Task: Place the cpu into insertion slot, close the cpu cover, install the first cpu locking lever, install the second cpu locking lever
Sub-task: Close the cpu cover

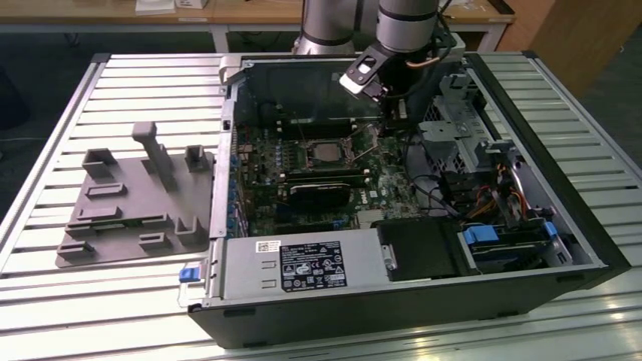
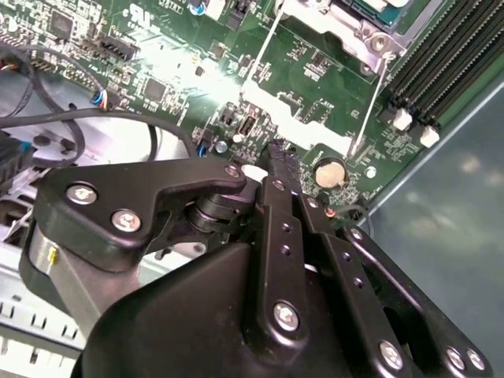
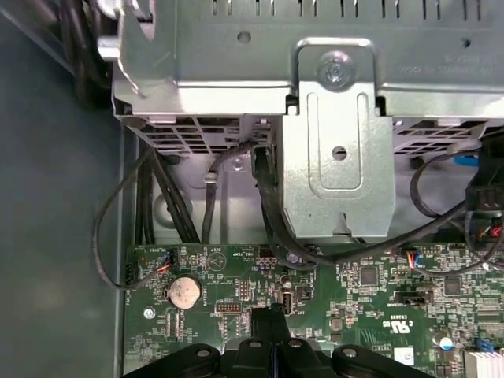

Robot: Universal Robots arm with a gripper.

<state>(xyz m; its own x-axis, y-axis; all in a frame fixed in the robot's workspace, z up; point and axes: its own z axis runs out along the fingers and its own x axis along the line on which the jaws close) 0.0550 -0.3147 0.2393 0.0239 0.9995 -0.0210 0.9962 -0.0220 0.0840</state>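
Cpu point(image 1: 323, 150): dull grey flat square, seated in the dark-framed insertion slot point(image 1: 304, 154) mid-board, exterior view.
Claw point(image 2: 276, 153): black jointed fingers point(image 2: 277, 206) pressed together, gripping nothing, tip low over the green board point(image 2: 157, 47) beside a round silver coin cell point(image 2: 329, 172).
Levers: two thin bright wire rods point(image 2: 370, 94) nearby.
Surface point(image 1: 110, 98): ribbed metal slats under the open case point(image 1: 401, 308).

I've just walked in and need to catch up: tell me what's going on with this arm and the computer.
One robot arm is reaching into an open computer case lying on a slatted table. Its gripper, fingers together with nothing visibly held, sits low over the motherboard near the coin battery, beside the insertion slot. The slot already seems to hold the cpu; whether the levers are latched I cannot tell.
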